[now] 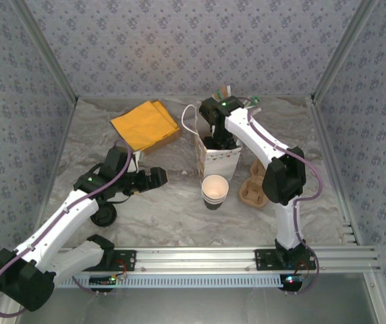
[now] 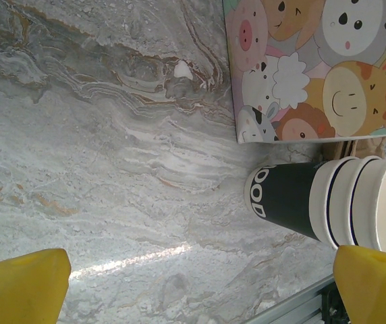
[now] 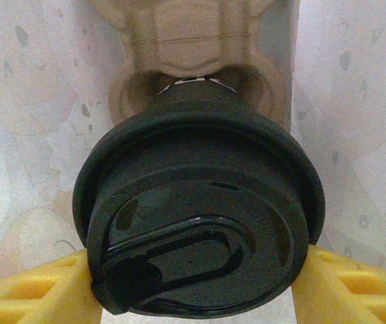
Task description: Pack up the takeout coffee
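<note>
The takeout coffee (image 1: 214,191) stands upright on the table (image 1: 173,226), open at the top, with its cream rim up and its dark base on the marble surface. In the top view it is just in front of the white paper bag (image 1: 218,160), at 6 o'clock from it.

The left claw (image 1: 159,177) is released: its yellow fingers (image 2: 24,287) stand wide apart and hold nothing. It is well above the table. The takeout coffee is at about 3 o'clock from it, near but apart. In the left wrist view the cup is at the right side, close to one finger, and the cartoon animals of the bag are just above it.

The right claw (image 3: 193,290) is down inside the bag, at 12 o'clock from the takeout coffee. It is grasping a black-lidded cup (image 3: 200,202), with one finger at each side under the lid. Behind this cup there is a brown cardboard tray (image 3: 193,40).

A cardboard carrier (image 1: 252,190) lies on the table just beside the takeout coffee, at 3 o'clock from it. Orange paper (image 1: 146,125) lies at 10 o'clock, well apart.
</note>
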You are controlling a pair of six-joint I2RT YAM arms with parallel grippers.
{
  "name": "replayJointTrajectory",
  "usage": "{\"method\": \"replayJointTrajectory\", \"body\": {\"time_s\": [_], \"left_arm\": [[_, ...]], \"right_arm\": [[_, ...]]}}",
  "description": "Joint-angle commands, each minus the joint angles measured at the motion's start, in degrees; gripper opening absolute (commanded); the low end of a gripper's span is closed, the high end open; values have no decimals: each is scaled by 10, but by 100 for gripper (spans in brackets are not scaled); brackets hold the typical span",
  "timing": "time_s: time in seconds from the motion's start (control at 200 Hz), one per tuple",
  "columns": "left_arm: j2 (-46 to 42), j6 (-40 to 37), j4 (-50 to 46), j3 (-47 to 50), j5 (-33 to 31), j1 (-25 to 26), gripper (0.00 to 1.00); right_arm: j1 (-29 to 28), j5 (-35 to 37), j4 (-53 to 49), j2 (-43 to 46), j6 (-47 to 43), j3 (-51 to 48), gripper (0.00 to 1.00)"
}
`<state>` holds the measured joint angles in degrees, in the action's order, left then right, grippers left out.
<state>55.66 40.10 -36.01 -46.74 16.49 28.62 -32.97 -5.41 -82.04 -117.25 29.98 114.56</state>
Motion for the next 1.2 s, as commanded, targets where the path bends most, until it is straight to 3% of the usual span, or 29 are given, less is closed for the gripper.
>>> {"method": "replayJointTrajectory", "body": {"time_s": [0.0, 1.199], "left_arm": [[-5, -2, -3, -12, -1, 4, 100], [-4, -4, -5, -14, -4, 5, 100]], "right_arm": [[3, 6, -6, -7, -5, -19, 67], [2, 3, 14, -17, -4, -35, 67]]}}
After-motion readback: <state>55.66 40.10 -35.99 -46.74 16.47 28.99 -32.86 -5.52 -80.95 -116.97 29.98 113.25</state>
